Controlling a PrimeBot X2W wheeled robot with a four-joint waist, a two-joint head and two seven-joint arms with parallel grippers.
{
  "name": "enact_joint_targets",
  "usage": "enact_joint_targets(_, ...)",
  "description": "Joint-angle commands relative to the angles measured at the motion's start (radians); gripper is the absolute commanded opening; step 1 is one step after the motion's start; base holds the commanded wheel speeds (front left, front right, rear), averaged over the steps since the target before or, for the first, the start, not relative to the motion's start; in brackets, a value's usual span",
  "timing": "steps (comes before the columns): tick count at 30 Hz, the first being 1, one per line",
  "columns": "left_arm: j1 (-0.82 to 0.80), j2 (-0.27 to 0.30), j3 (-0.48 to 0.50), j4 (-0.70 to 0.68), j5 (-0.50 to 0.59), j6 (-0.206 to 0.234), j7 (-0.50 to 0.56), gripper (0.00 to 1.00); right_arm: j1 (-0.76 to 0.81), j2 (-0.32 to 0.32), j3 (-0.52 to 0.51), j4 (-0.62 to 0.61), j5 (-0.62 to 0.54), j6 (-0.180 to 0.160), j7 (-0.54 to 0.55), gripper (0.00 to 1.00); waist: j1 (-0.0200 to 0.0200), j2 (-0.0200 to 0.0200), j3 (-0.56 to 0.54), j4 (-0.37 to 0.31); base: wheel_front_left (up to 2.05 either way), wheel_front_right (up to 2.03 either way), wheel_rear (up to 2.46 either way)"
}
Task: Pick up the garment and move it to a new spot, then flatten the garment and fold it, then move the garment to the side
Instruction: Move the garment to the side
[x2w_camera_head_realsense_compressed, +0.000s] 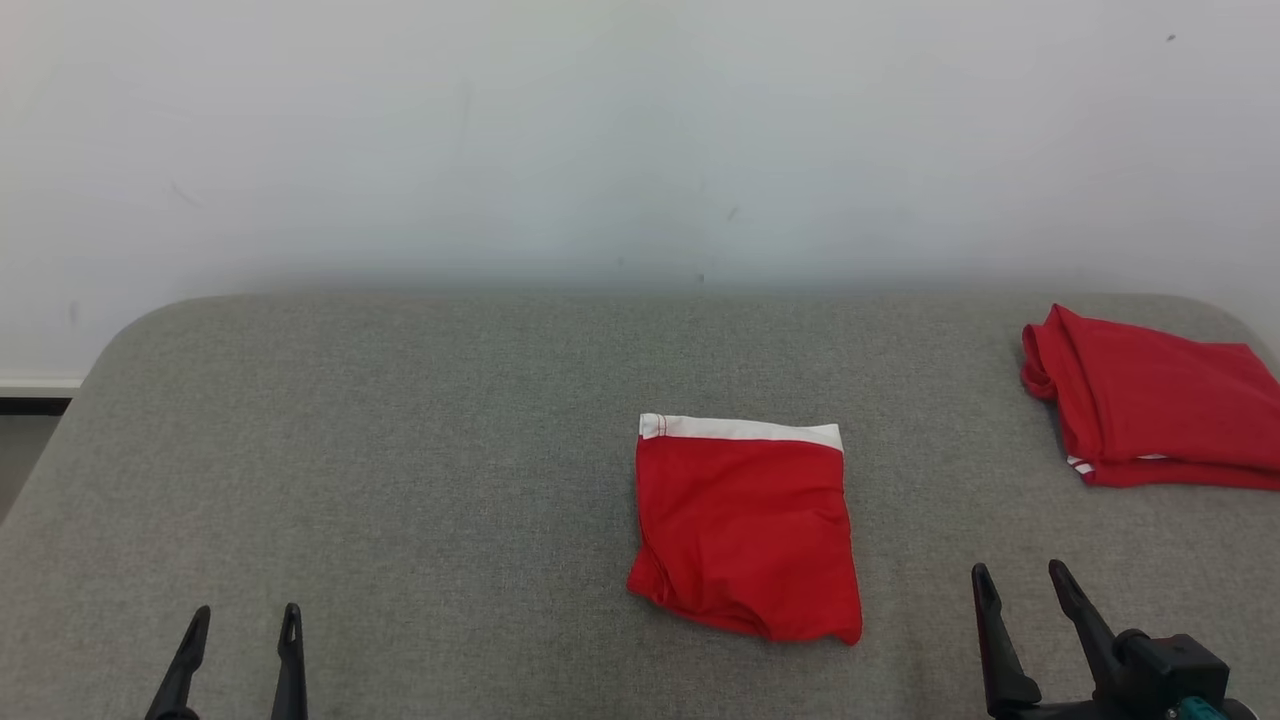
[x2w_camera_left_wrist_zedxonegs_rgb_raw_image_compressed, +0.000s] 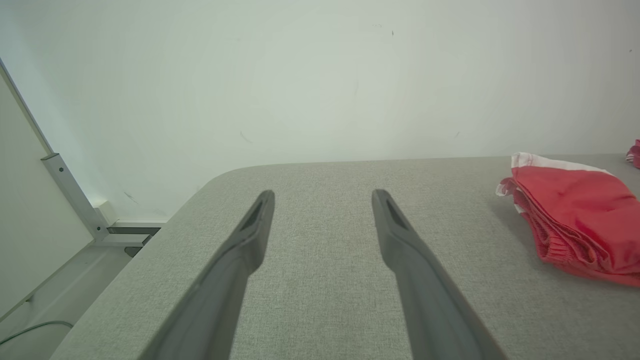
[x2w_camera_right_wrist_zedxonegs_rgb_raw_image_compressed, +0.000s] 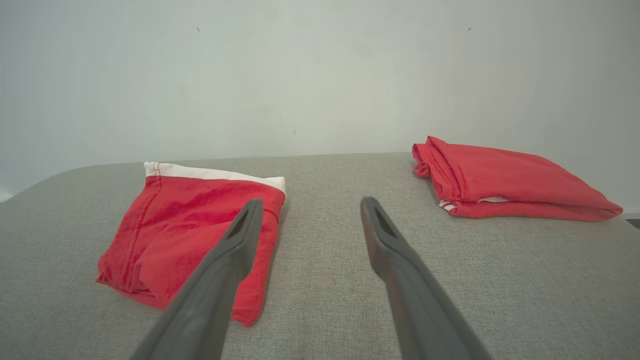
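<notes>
Leftmost, in the left wrist view, a pale metal rail (x2w_camera_left_wrist_zedxonegs_rgb_raw_image_compressed: 70, 195) slants down beside the wall toward the floor, where a thin cable (x2w_camera_left_wrist_zedxonegs_rgb_raw_image_compressed: 30, 330) curves near the lower corner. Next comes the left gripper (x2w_camera_head_realsense_compressed: 247, 612), low at the near edge of the grey fabric-covered table (x2w_camera_head_realsense_compressed: 420, 450). Its two dark fingers are spread wide with bare cloth between them, holding nothing and well apart from any clothing. A little right of the table's centre lies the folded red garment (x2w_camera_head_realsense_compressed: 745, 535), a squarish packet with a white band along its far edge and a rounded, slightly rumpled near-left corner. It looks like a pair of shorts with a white waistband, though the folds make that hard to confirm. It rests flat on the fabric, touched by neither gripper. To its right, near the table's front edge, the right gripper (x2w_camera_head_realsense_compressed: 1018, 570) is near the packet's near-right corner, its jaws likewise fully parted and empty. In the right wrist view its left finger crosses in front of the garment's right side, but the head view shows a gap between them. Farthest right, by the table's far right corner and well apart from the first packet, sits a second red garment (x2w_camera_head_realsense_compressed: 1150, 425), folded into a longer, thicker bundle with a sliver of white trim at its near-left corner.
</notes>
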Motion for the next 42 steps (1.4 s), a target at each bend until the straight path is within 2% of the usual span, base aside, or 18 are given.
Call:
enact_joint_targets(1,0.009,0.003,-0.002,-0.002,0.004,0.002,-0.003,1.00,0.010,0.005,-0.002,-0.001,-0.006,0.000,0.000,1.00,0.0000,0.0000,0.001,0.000,0.00,0.00,0.00)
enact_joint_targets(18,0.007,0.014,-0.012,-0.003,-0.008,0.014,-0.008,1.00,0.009,0.001,0.002,0.013,-0.004,0.000,0.004,1.00,0.0000,0.0000,0.004,0.003,0.00,0.00,0.00)
enact_joint_targets(26,-0.019,0.007,-0.027,0.004,-0.008,0.019,-0.010,1.00,-0.068,0.001,0.014,0.076,0.012,0.000,0.020,1.00,0.0000,0.0000,0.022,0.025,0.00,0.00,0.00)
enact_joint_targets(33,-0.053,-0.005,-0.064,0.020,0.001,0.013,-0.016,1.00,-0.243,-0.008,0.042,0.239,0.009,0.000,0.014,1.00,0.0000,0.0000,0.051,0.070,0.00,0.00,0.00)
enact_joint_targets(42,-0.144,-0.034,-0.134,0.063,0.006,-0.007,-0.039,1.00,-0.465,-0.041,0.030,0.578,-0.002,0.000,-0.014,1.00,0.0000,0.0000,0.127,0.160,0.00,0.00,0.00)
